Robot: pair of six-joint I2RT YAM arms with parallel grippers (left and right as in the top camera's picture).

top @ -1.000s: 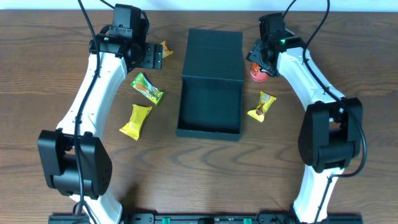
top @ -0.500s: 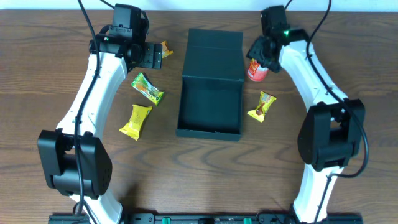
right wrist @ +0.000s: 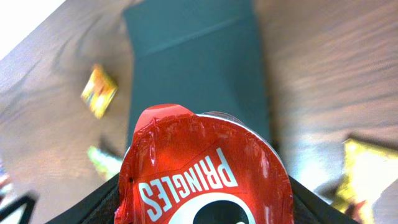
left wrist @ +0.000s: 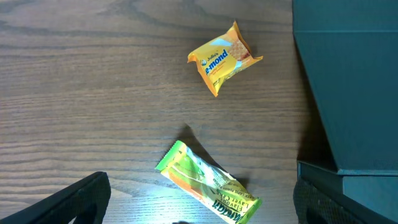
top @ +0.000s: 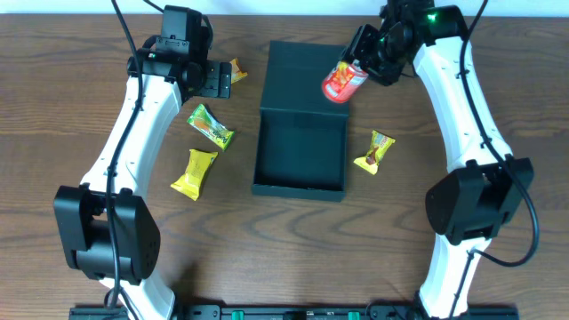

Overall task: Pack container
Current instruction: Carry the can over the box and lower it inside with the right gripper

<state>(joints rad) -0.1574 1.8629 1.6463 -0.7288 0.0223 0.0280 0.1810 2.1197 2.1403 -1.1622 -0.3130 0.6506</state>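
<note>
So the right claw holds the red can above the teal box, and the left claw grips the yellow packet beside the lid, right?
No. The left claw grips nothing: the left wrist view shows its fingers spread wide, the yellow packet lying free on the table. The right claw holds the red can above the teal box.

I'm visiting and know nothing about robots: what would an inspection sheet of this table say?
Surface: brown wooden table.
Job's things: dark teal container open, flap lid laid back, nothing seen inside; green packet, yellow packet and small orange-yellow packet lie left of it, yellow-brown packet right.
Clutter: nothing seen.
End effectors: left end effector open, empty, by the small orange-yellow packet; right end effector holds a red Pringles can, tilted, over the flap lid.
Cables: black cables leave each arm toward the far edge.
Surroundings: white strip beyond the table; black rail at near edge.
</note>
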